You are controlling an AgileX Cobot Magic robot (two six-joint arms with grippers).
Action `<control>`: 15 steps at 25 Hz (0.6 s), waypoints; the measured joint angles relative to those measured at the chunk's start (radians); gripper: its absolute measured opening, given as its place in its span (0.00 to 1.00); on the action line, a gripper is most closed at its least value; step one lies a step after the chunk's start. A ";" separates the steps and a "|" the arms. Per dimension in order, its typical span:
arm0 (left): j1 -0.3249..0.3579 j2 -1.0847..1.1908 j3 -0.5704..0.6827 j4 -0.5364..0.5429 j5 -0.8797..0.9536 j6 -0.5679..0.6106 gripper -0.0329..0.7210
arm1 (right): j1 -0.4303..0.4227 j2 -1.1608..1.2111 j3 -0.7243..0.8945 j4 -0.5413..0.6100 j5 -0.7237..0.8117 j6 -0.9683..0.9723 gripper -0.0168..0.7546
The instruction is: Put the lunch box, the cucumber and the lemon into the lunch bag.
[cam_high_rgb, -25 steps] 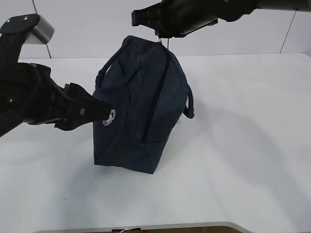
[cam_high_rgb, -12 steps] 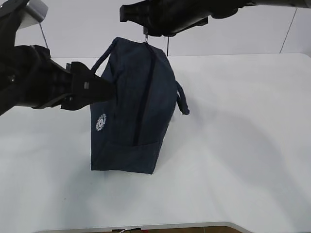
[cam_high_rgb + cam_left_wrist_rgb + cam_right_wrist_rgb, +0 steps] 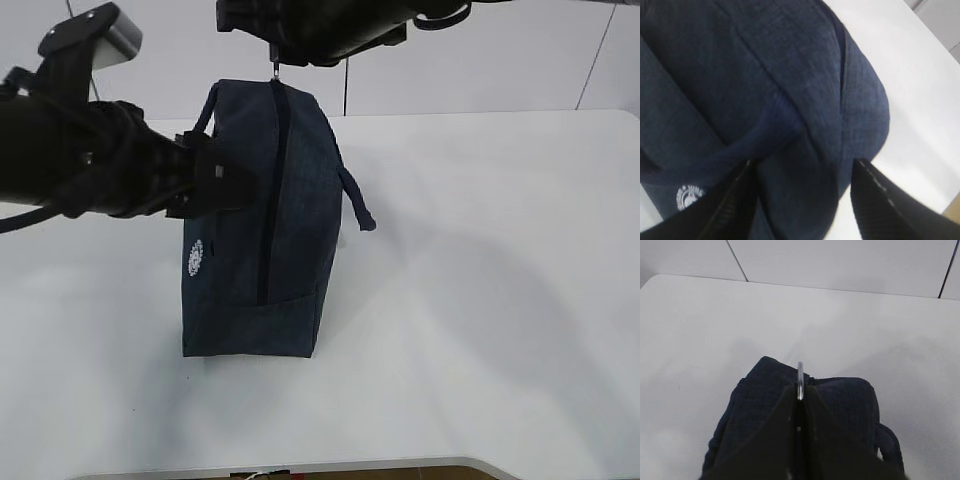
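Lunch bag (image 3: 255, 230) now hangs straighter.

The lunch bag (image 3: 255, 240) stands upright on the surface (image 3: 480, 300), left of the middle in the exterior view, with its zipper (image 3: 270, 200) running down the end that faces the camera and one handle (image 3: 355, 205) hanging off its right side. The left hand (image 3: 225, 185) comes in from the left and sits against the bag's upper left side, its fingers (image 3: 880, 200) on either side of a fold of fabric. The right hand (image 3: 275, 50) hangs directly above the bag's top, pinched on the ring pull (image 3: 800, 377) at the upper end of the zipper.
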 joint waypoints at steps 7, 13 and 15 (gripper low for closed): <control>0.000 0.092 -0.077 0.018 0.011 0.035 0.26 | 0.002 0.000 0.000 0.008 0.000 -0.007 0.03; 0.006 0.039 -0.078 0.237 0.156 0.064 0.03 | 0.002 0.000 0.000 0.011 0.005 -0.066 0.03; 0.015 0.004 -0.078 0.286 0.216 0.067 0.03 | 0.002 0.000 0.000 0.017 0.014 -0.086 0.03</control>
